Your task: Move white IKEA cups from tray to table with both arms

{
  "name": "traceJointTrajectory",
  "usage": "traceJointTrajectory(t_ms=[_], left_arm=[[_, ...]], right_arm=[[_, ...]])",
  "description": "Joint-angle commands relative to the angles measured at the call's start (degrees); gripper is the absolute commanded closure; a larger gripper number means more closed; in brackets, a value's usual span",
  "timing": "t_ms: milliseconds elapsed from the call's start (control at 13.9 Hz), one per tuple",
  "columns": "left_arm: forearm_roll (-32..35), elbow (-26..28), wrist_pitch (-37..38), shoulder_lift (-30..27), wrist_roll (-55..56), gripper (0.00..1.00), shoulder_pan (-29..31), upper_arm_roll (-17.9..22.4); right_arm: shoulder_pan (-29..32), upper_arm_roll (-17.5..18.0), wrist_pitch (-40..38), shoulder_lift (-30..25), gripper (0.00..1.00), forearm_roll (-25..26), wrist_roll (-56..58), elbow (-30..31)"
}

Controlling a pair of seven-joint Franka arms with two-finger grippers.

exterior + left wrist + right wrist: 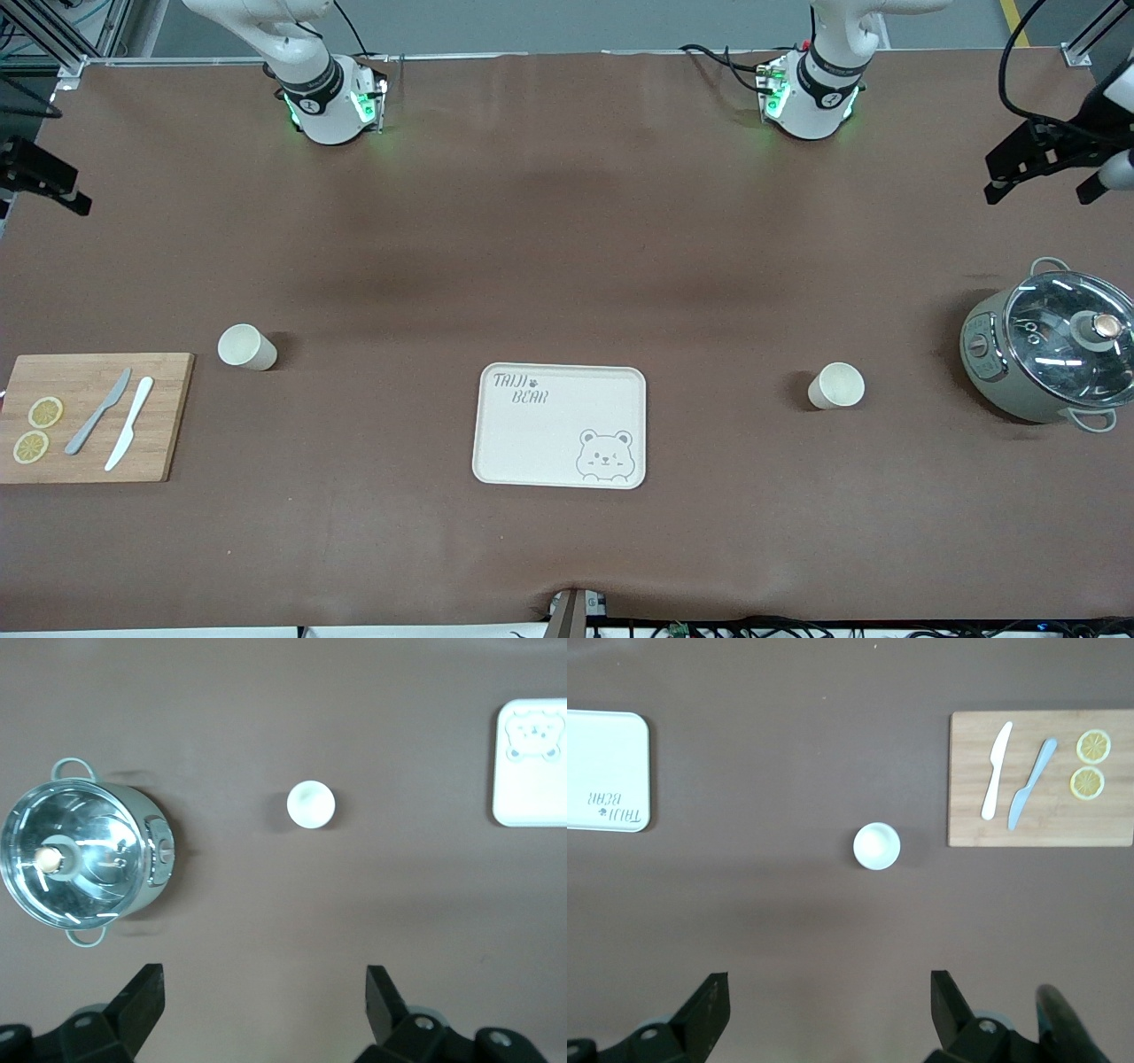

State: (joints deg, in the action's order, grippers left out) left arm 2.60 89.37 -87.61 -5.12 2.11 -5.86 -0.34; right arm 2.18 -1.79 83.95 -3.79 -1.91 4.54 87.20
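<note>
Brown covering spreads across the whole table [567, 266]. From the front, the tray [560, 425] lies bare, one cup [247, 346] standing near the cutting board [93, 416], the other cup [835, 385] near the pot [1050, 346], so the moving looks done. Both my arms rise out of frame from their bases, both still moving.

Through my left wrist, my left claw [264, 1014] hangs spread and empty over bare table, high above that cup [310, 804].

Through my right wrist, my right claw [830, 1014] is spread too, holding nothing, high above its cup [876, 846].
</note>
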Motion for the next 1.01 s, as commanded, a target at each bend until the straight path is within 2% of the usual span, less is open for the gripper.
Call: traceJointTrajectory(t_ms=[0, 216, 938], left_arm=[[-1.02, 2.47, -0.45, -1.56, -0.79, 0.00, -0.64, -0.80], [-1.02, 2.13, -0.63, -1.21, -1.05, 0.00, -0.20, -0.80], [-1.37, 1.86, -3.09, 0.90, -1.23, 0.00, -0.03, -0.71]], right_arm=[[0.27, -0.14, 1.56, -1.22, 0.00, 1.30, 1.59, 3.15], [1.42, -0.14, 1.57, -1.13, 0.00, 1.30, 8.37, 3.23], [1.33, -0.05, 0.78, -0.43, 0.00, 1.47, 8.03, 2.53]])
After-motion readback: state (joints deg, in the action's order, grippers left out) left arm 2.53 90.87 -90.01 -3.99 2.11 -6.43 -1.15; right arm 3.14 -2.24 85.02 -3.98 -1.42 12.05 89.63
